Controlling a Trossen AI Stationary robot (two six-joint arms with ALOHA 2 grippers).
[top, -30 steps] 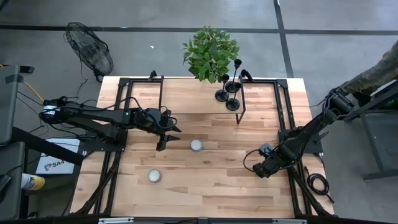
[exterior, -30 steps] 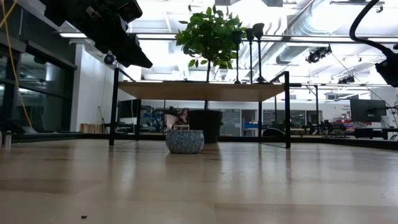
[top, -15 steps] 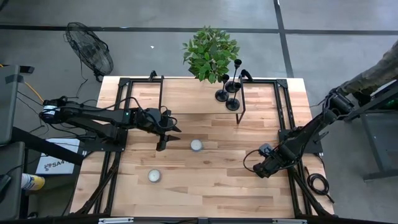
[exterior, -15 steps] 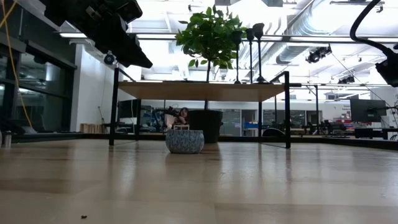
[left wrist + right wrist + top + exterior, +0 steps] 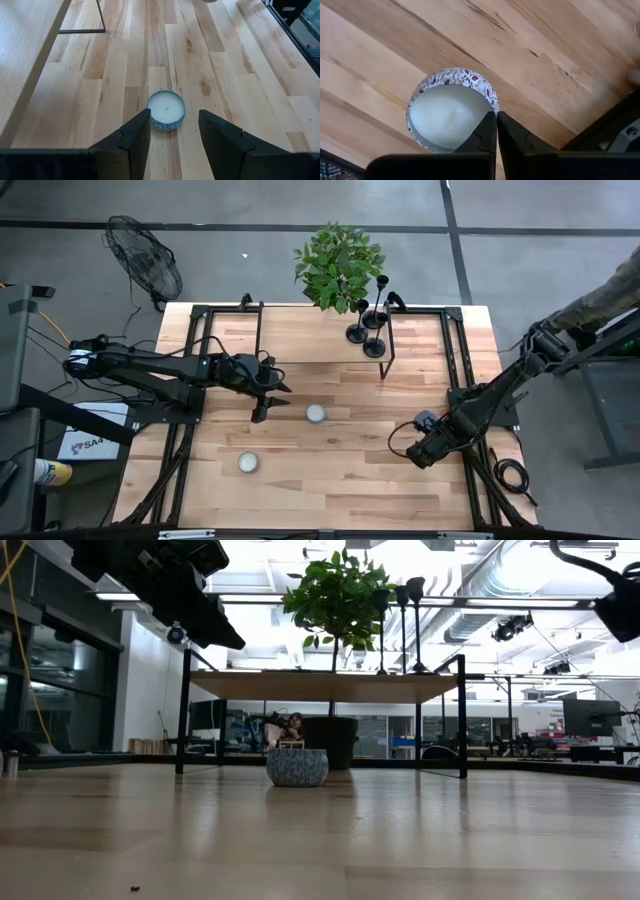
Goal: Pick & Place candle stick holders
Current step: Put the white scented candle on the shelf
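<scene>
three holders (image 5: pixel 368 330) stand upright, stems vertical, clustered at the table's (image 5: pixel 330 470) top edge beside the plant (image 5: pixel 338 265), wide bare wood below them. the left gripper (image 5: pixel 268 398), mid-left, gapes half open and empty before a candle (image 5: pixel 316 413). the right gripper (image 5: pixel 418 455), lower right, is closed on the rim of a candle cup.

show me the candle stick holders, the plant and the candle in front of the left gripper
candle stick holders (image 5: pixel 373 330), high view, base of the middle one
plant (image 5: pixel 338 265), high view, middle of the leaves
candle (image 5: pixel 166 108), left wrist view, white wax top
</scene>
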